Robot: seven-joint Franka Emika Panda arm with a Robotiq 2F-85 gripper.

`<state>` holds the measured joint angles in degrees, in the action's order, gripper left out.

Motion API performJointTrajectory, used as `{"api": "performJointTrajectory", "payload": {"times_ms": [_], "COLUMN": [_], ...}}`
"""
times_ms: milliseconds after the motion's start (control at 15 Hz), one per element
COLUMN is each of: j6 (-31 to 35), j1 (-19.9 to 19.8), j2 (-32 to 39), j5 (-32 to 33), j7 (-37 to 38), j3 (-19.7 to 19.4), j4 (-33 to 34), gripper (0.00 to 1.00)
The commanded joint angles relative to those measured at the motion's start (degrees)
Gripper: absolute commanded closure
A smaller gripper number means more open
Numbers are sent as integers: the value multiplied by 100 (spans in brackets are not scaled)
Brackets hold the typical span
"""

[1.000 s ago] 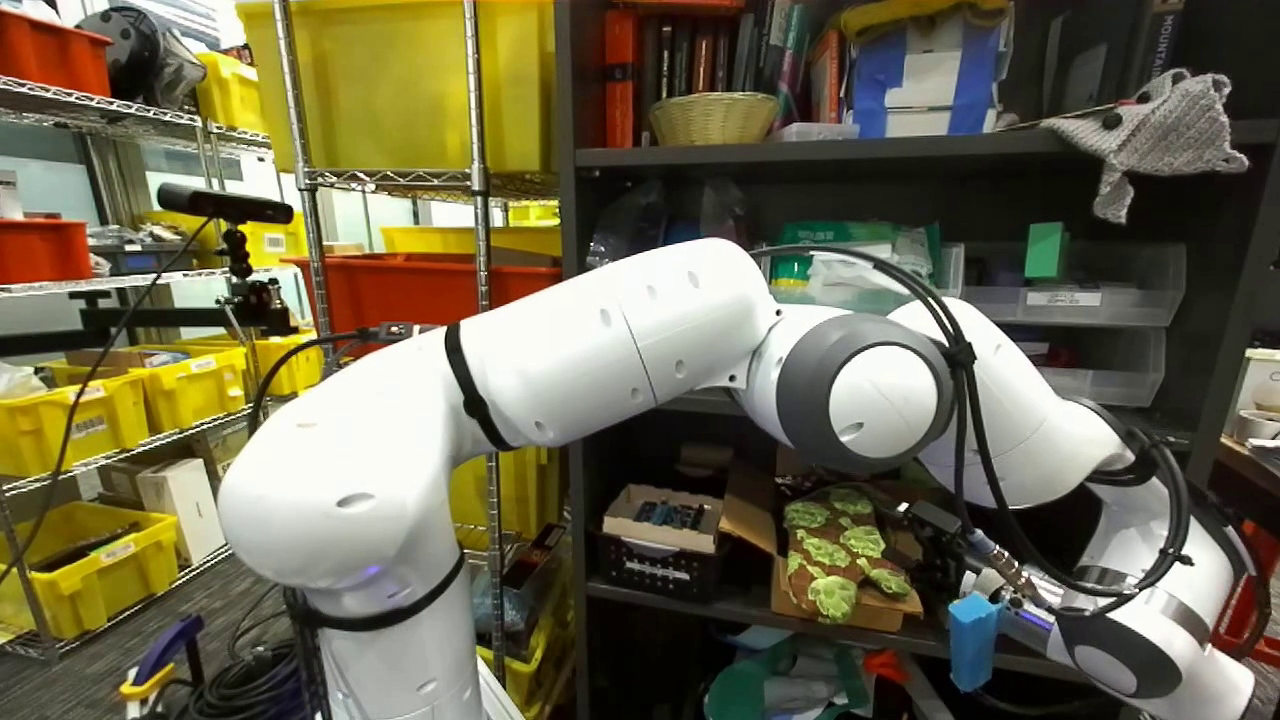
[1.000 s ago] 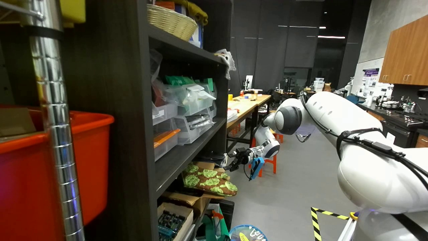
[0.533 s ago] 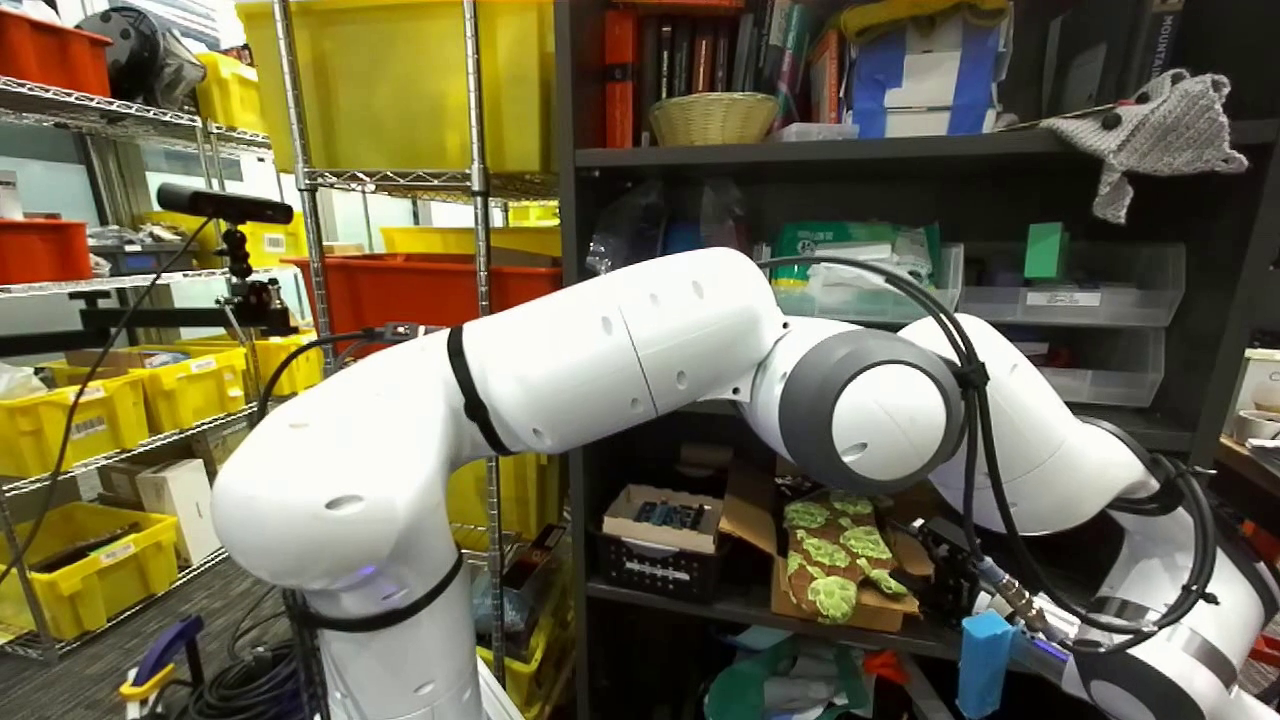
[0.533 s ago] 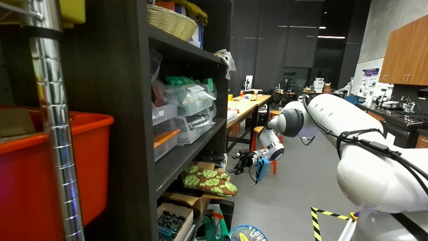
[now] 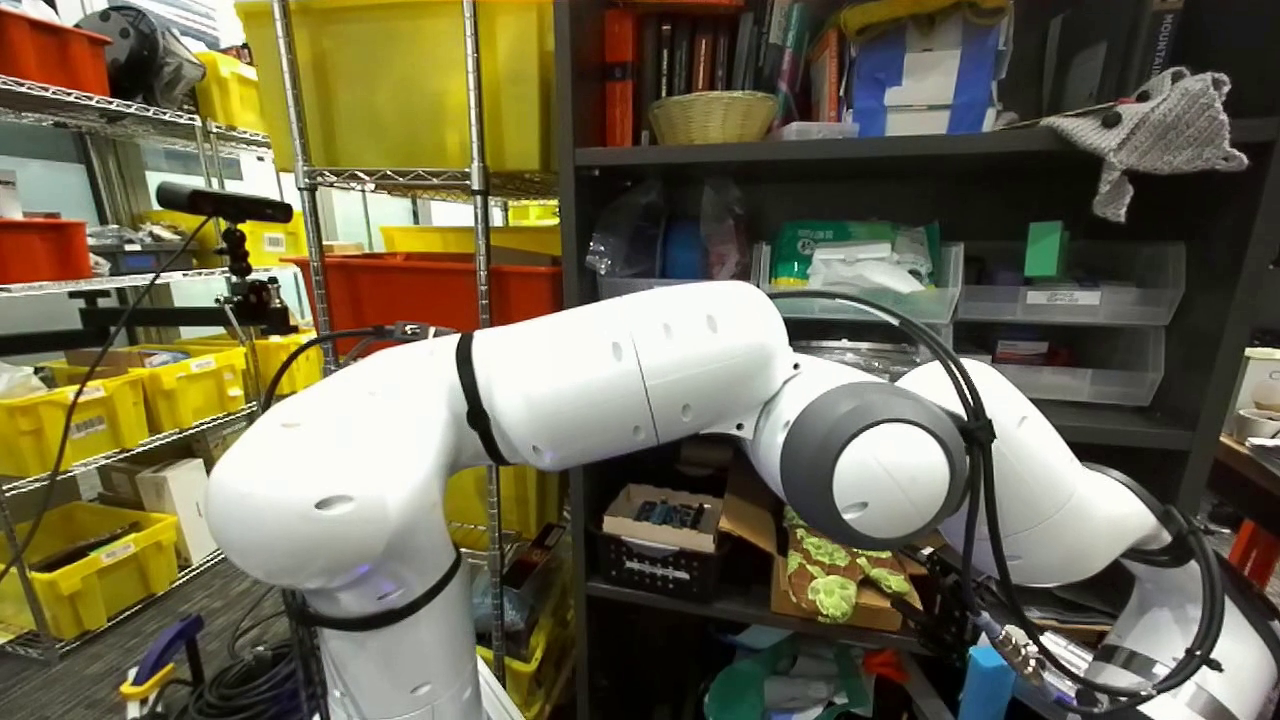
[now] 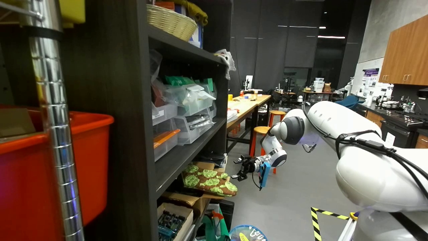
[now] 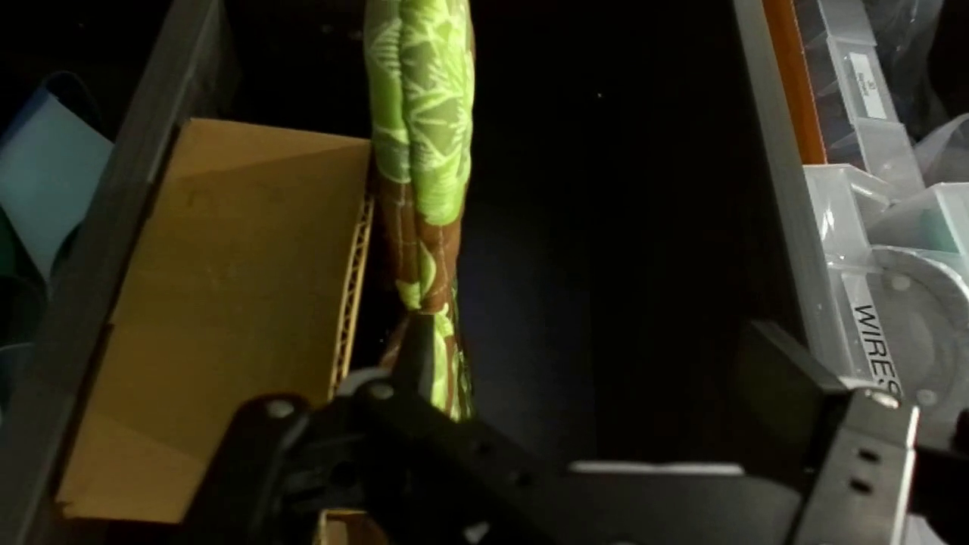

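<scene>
End effector (image 6: 235, 169) is wide open, holding nothing, just in front of the bookcase (image 6: 133, 100), at about the height of the lower shelf (image 5: 745, 611). Nearest thing is the mitt (image 6: 210, 180), brown with green leaf print, lying over an open cardboard box (image 7: 227, 288) on that shelf. Wrist view: lower finger (image 7: 415, 356) lines up with the mitt and covers a bit of it; can't tell if they touch. Upper finger (image 7: 799, 359) is well clear of it, toward the upper shelf (image 7: 787, 174), so the mitt isn't between the two. Clear bins (image 5: 1075, 290) sit on that upper shelf; one reads WIRES, another OFFICE SUPPLIES. Just beside the box, in an exterior view: black crate (image 5: 650, 575) with circuit boards (image 5: 672, 514) at the top. Arm (image 5: 620, 375) hides part of the mitt in that view. Top shelf (image 5: 640, 157) has a basket (image 5: 714, 120), books (image 5: 700, 55) and a gray knit toy (image 5: 1160, 140) hanging over its edge.
</scene>
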<state>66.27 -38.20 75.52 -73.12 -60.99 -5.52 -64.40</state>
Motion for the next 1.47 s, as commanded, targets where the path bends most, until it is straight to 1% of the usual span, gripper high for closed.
{"api": "performJointTrajectory", "payload": {"times_ms": [0,733,1067,1400], "j6": [-79,51,160,167], "j1": [-78,-7,172,248], "j2": [267,479,457,461], "j5": [-20,14,14,31], "j7": [359,531,468,420], "j3": [110,199,132,119], "j4": [388,598,476,442], "gripper": [0,0,0,0]}}
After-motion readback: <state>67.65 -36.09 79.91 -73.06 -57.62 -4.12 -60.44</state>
